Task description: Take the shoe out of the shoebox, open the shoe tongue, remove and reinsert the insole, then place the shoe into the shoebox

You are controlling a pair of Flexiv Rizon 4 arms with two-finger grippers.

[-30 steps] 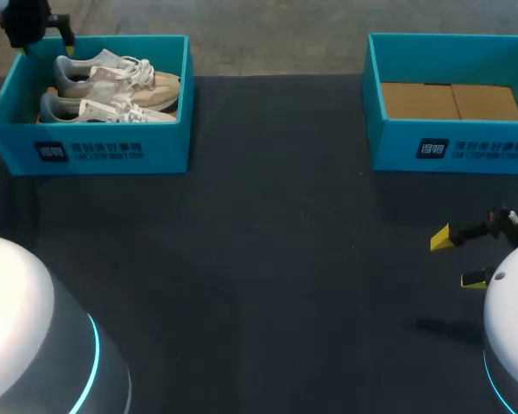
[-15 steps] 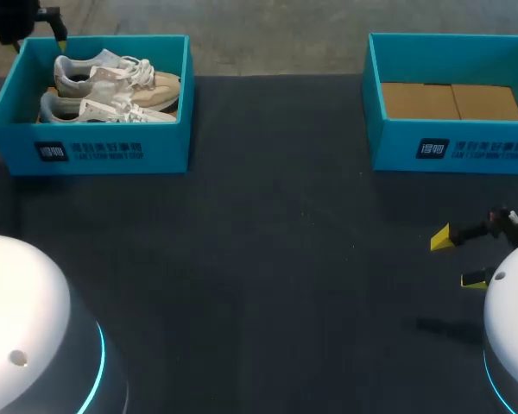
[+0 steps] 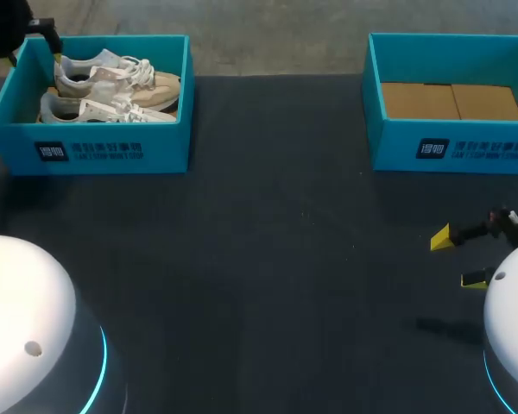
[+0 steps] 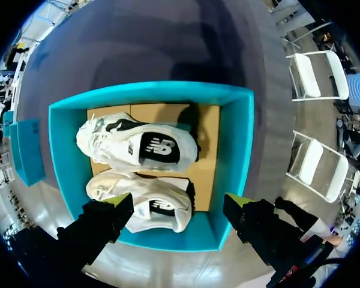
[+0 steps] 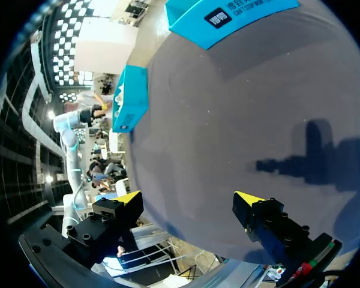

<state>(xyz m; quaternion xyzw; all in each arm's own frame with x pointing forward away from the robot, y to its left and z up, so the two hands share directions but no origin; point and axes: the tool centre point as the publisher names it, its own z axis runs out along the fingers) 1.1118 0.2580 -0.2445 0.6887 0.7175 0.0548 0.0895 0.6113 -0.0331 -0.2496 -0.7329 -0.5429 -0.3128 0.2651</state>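
Near right, the right gripper (image 3: 458,259) is held over the counter (image 3: 268,259), unchanged, fingers spread and empty. Far left, the left gripper (image 4: 177,204), fingers likewise spread, has been shifted leftward over the left shoebox (image 3: 104,151). Both sneakers (image 3: 112,82) remain inside, ungrasped.

I read the table (image 3: 268,259) as a dark, matt, faintly speckled sheet. Far-left shoebox (image 3: 104,151): matt teal card, raw brown cardboard floor. Shoes (image 3: 112,78): pale cloth with suede-like panels, white cord laces. Far-right box (image 3: 449,147): same card. Left gripper (image 4: 177,201): matt black body, flat yellow tips.
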